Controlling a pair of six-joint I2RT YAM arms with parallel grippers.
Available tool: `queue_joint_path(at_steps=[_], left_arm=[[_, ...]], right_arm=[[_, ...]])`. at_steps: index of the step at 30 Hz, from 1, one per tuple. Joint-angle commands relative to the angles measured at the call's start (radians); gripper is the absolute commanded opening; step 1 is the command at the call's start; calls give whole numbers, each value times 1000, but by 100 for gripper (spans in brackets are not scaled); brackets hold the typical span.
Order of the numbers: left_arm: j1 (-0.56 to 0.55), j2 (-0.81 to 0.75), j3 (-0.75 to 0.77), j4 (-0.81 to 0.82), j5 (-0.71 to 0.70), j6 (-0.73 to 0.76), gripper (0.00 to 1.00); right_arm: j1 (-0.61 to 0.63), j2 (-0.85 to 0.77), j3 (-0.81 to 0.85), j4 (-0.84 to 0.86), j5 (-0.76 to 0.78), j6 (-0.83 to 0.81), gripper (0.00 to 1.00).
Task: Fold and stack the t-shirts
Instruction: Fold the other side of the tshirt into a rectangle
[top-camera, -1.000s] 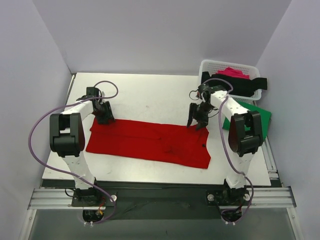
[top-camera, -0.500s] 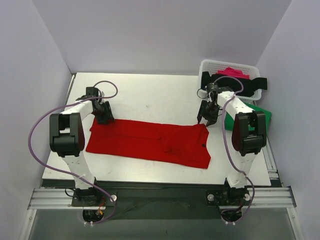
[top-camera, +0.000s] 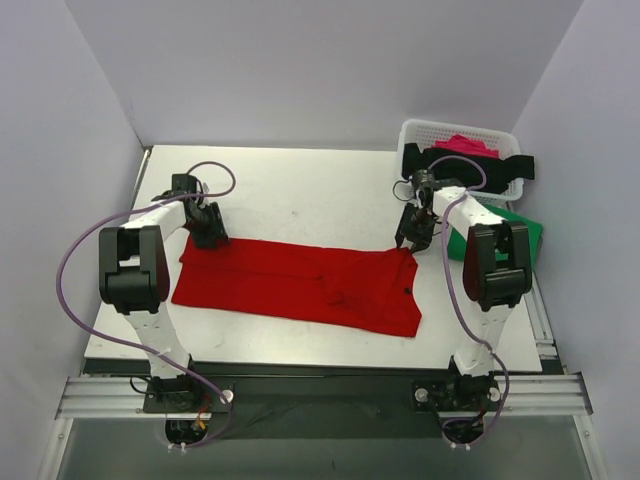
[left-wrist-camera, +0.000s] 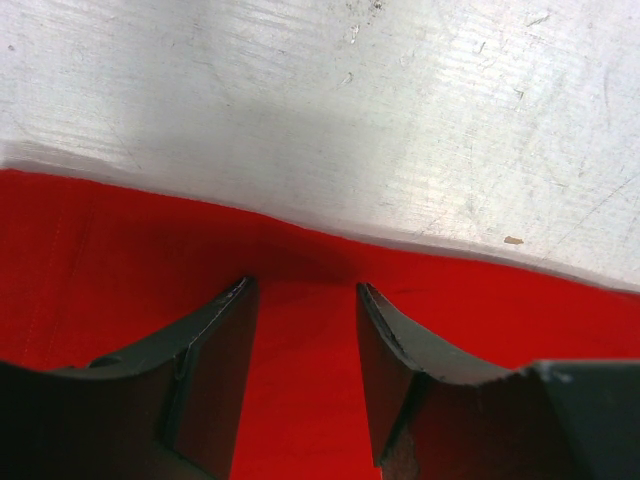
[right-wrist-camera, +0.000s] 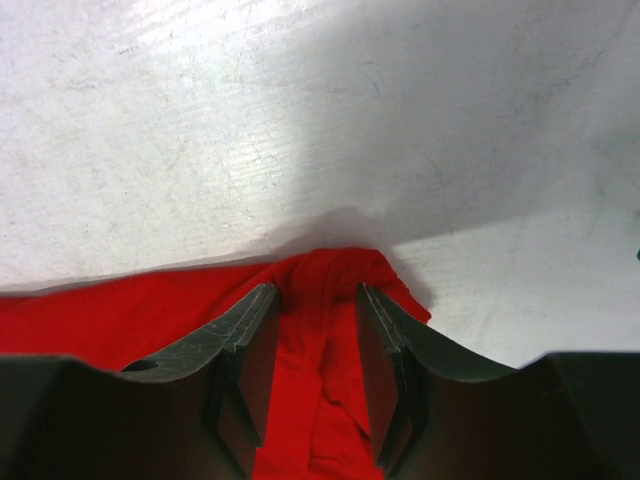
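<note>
Red t-shirt (top-camera: 300, 285) lies flat on table (top-camera: 300, 190) in top view, long axis left-right, right end nearer; left wrist adds left gripper (left-wrist-camera: 303, 290) part open over cloth just inside far edge; right wrist: right gripper (right-wrist-camera: 317, 290) jaws apart around puckered corner, grip unclear.

soft even overhead light in the top view, faint shadows under the arms (top-camera: 130, 265) on the desk (top-camera: 300, 190), wrist cams sharp on the scratched metal, grey shadow patch ahead, dark fingers (left-wrist-camera: 210, 380) up close slightly soft, red t-shirt (left-wrist-camera: 500, 310) kinda oversaturated
</note>
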Motion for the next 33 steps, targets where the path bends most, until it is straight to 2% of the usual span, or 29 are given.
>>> queue_joint_path(at_steps=[1, 8, 12, 25, 33], left_arm=[[13, -3, -19, -30, -37, 28, 55], [20, -7, -43, -27, -41, 25, 55], [24, -16, -63, -34, -73, 21, 55], [44, -20, -112, -22, -109, 9, 53], [29, -19, -95, 5, -75, 28, 54]], right_arm=[[-3, 24, -10, 2, 39, 23, 36], [-9, 16, -35, 16, 61, 44, 19], [-11, 1, -59, 16, 82, 63, 0], [-34, -79, -178, 13, 156, 159, 0], [-34, -44, -112, 9, 148, 127, 0]])
